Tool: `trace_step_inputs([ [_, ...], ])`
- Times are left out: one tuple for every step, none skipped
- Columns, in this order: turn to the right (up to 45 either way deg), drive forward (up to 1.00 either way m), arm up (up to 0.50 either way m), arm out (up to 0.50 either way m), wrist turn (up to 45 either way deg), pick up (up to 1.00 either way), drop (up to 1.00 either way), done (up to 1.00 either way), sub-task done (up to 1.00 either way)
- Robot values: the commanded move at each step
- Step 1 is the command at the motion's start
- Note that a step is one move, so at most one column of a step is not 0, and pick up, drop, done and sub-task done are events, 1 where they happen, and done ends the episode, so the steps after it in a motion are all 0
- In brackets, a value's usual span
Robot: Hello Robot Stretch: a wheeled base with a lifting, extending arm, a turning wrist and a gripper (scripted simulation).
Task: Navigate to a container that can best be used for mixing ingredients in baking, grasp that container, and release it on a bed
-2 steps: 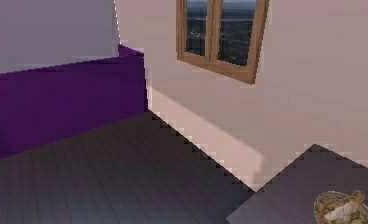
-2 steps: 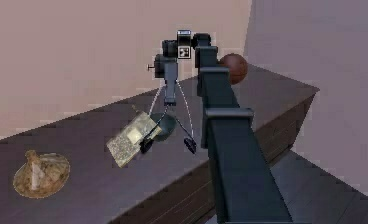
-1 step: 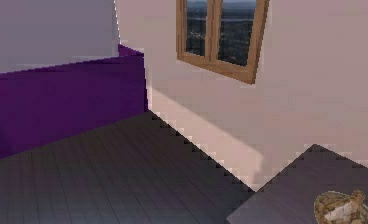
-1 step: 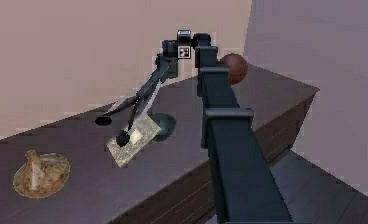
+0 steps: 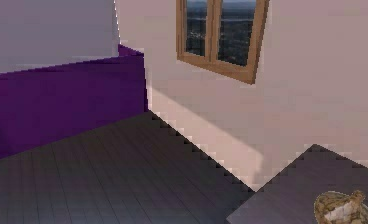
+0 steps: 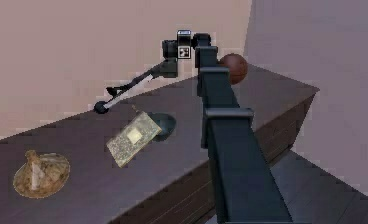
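Where I look along the arm (image 6: 230,150): gripper (image 6: 104,103) at the dark table's (image 6: 282,95) far edge, bare wall behind, holding nothing.
Forward view: window (image 5: 222,35), purple wall (image 5: 62,100), table corner with tan basket (image 5: 342,205).
Arm side view adds: flat tan book (image 6: 132,138), reddish-brown ball (image 6: 235,68).
Task's bowl (image 6: 166,124): small, dark greenish, rounded; mid-table, partly behind the book's corner, near the arm.

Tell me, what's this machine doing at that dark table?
A robot arm reaches across a dark table. Its gripper points toward the far edge with only bare tabletop and wall behind it, so it holds nothing. A reddish-brown round thing, a ball, sits beside the arm. A flat tan card, a dark round thing and a tan dish lie nearby.
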Motion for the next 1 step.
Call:
trace_step_inputs([
  [0.0,0.0,0.0,0.0,45.0,0.0,0.0,0.0,0.0],
])
